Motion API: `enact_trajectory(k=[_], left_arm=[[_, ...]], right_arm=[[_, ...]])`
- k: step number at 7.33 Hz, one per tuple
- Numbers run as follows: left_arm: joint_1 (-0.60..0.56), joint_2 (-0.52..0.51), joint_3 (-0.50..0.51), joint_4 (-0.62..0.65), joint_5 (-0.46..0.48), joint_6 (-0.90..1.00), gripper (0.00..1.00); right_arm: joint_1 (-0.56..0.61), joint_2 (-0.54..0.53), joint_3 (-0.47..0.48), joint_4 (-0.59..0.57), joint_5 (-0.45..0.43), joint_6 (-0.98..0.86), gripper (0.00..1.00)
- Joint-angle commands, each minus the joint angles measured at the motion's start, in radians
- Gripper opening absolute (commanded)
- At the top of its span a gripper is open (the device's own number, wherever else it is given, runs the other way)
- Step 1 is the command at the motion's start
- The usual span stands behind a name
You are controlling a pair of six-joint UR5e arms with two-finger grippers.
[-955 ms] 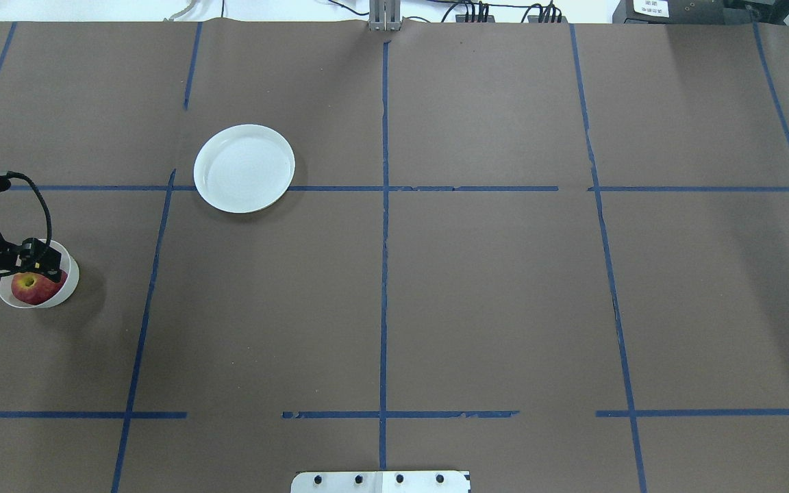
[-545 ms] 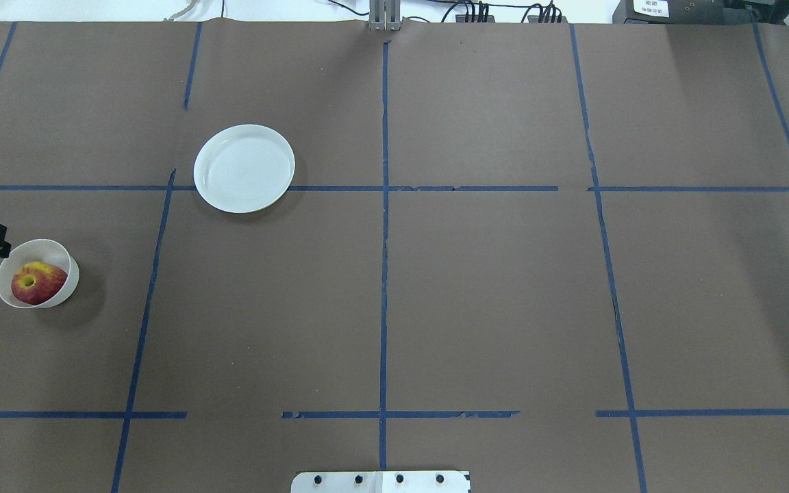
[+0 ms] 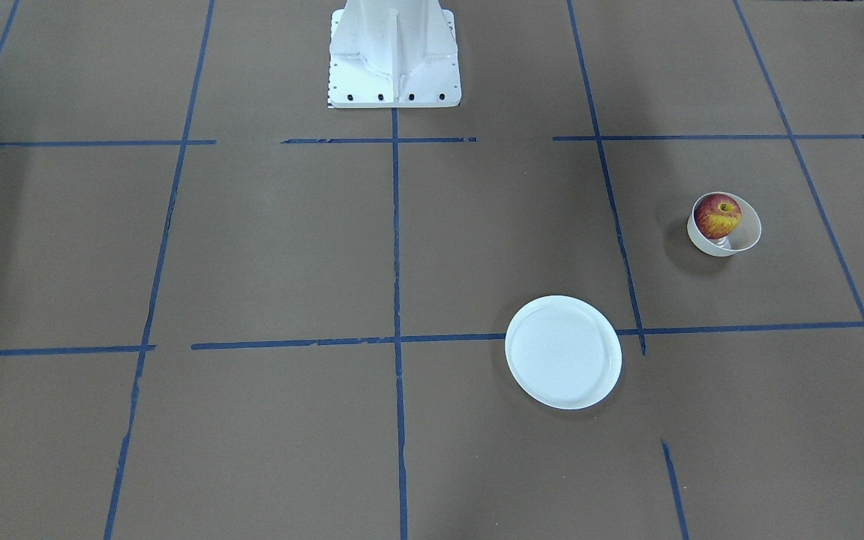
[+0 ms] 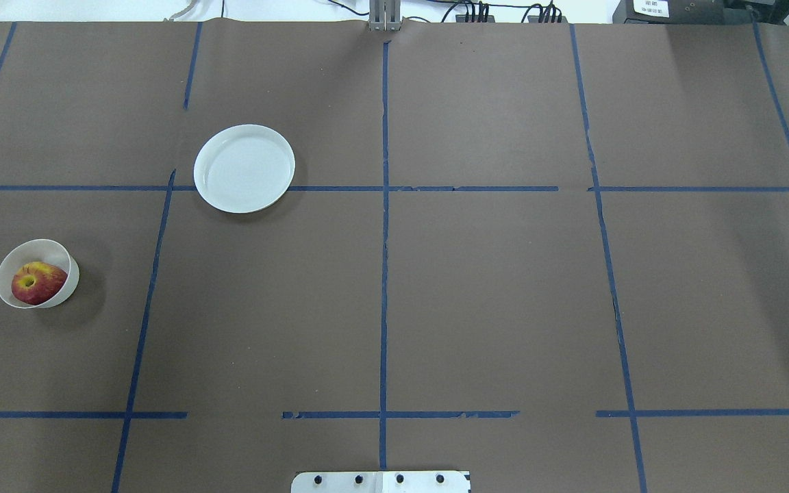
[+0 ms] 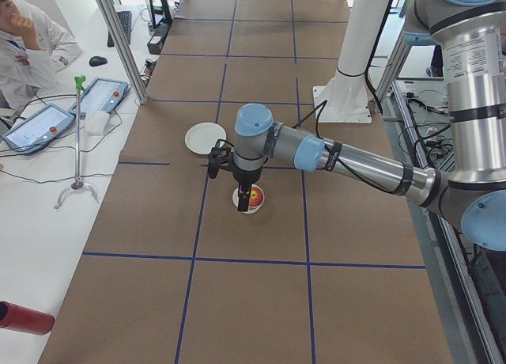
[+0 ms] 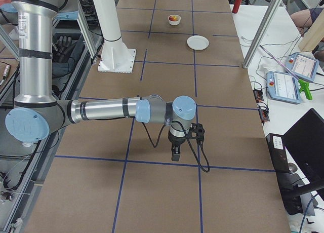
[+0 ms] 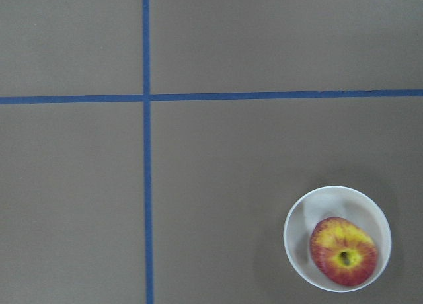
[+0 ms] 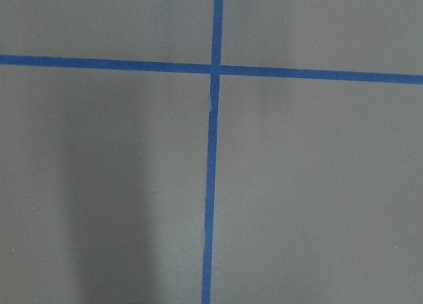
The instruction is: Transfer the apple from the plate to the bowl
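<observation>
The small round red-and-yellow apple (image 4: 38, 283) is seated in the small deep cream-white bowl (image 4: 48, 250), well apart from the flat glossy white plate (image 4: 244, 168). Whether the left gripper (image 5: 245, 199) or right gripper (image 6: 174, 153) is parted cannot be told. A straight upward retreat is advised, so the bowl is not clipped.

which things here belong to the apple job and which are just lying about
Job in hand:
apple, sitting in the bowl
bowl
plate, bare

Just lying about, off the brown table top:
red bottle
computer mouse
green-topped stand
</observation>
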Motion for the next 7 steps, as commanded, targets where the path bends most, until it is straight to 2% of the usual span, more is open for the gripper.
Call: enact_trajectory(k=[1, 3, 5, 7], left_arm=[[-0.263, 0.044, 0.115, 0.001, -0.006, 0.313, 1.0], [-0.275, 0.029, 0.131, 0.01, -0.021, 0.312, 1.0], [-0.273, 0.023, 0.168, 0.006, -0.093, 0.241, 1.0], [-0.273, 0.03, 0.174, 0.001, -0.08, 0.243, 1.0]], right_arm=[[0.0, 0.0, 0.002, 0.0, 0.0, 0.0, 1.0], [0.0, 0.0, 0.0, 0.0, 0.0, 0.0, 1.0], [0.0, 0.0, 0.0, 0.0, 0.0, 0.0, 1.0], [0.0, 0.0, 0.0, 0.0, 0.0, 0.0, 1.0]])
